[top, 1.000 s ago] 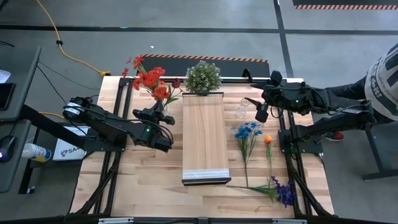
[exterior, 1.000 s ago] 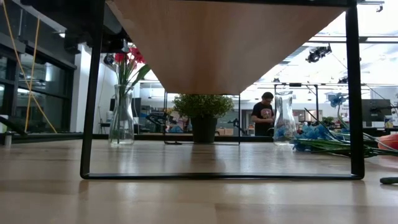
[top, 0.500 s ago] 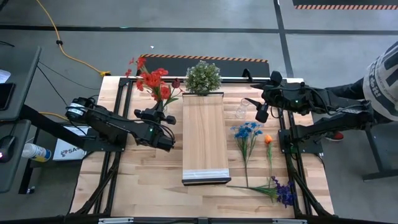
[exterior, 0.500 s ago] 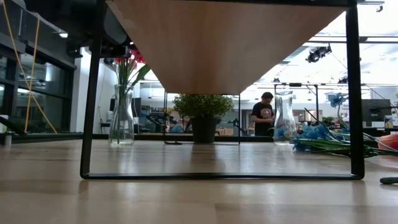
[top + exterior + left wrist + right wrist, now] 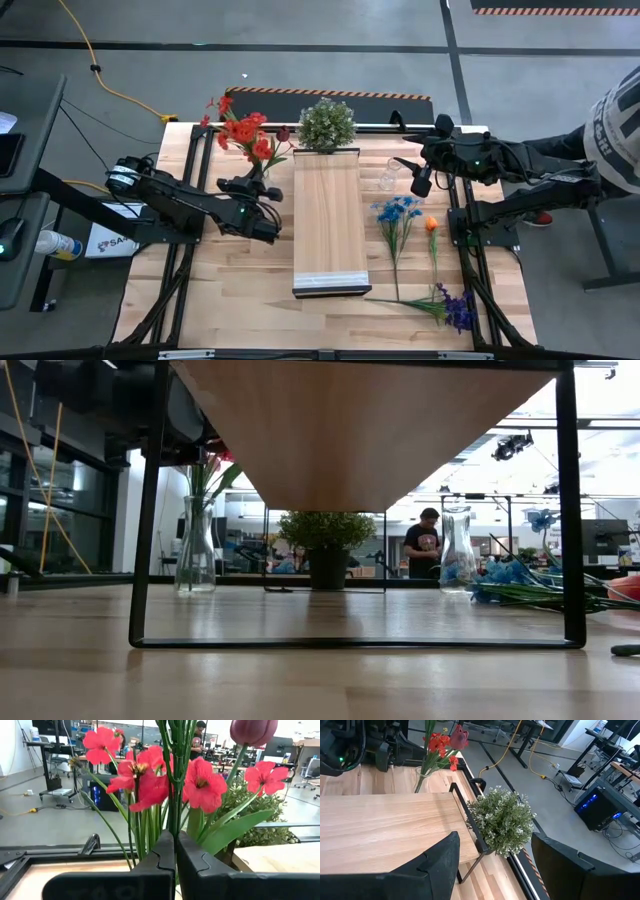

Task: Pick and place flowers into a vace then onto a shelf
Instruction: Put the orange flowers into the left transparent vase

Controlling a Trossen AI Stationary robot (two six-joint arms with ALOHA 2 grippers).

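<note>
The left wrist view showed the left gripper (image 5: 175, 865) clamped on green stems of red artificial flowers (image 5: 150, 780); the right gripper (image 5: 490, 870) stood open, empty.

hidden: shelf (image 5: 360, 430) top, low view | cut off: left pincer (image 5: 175, 865) base

You have a smooth grey concrete floor (image 5: 330, 65) around the slatted light-wood tabletop (image 5: 225, 290), crossed by dark seam lines and a yellow power cable (image 5: 100, 75) that snakes in from the far left corner. A black-and-orange hazard stripe (image 5: 555, 10) marks the floor at the far right. Looking level across the table, you see tall dark-framed windows (image 5: 35, 500) on the left, bright ceiling lights (image 5: 590, 450), and desks with a person standing (image 5: 425, 545) far back.
</note>
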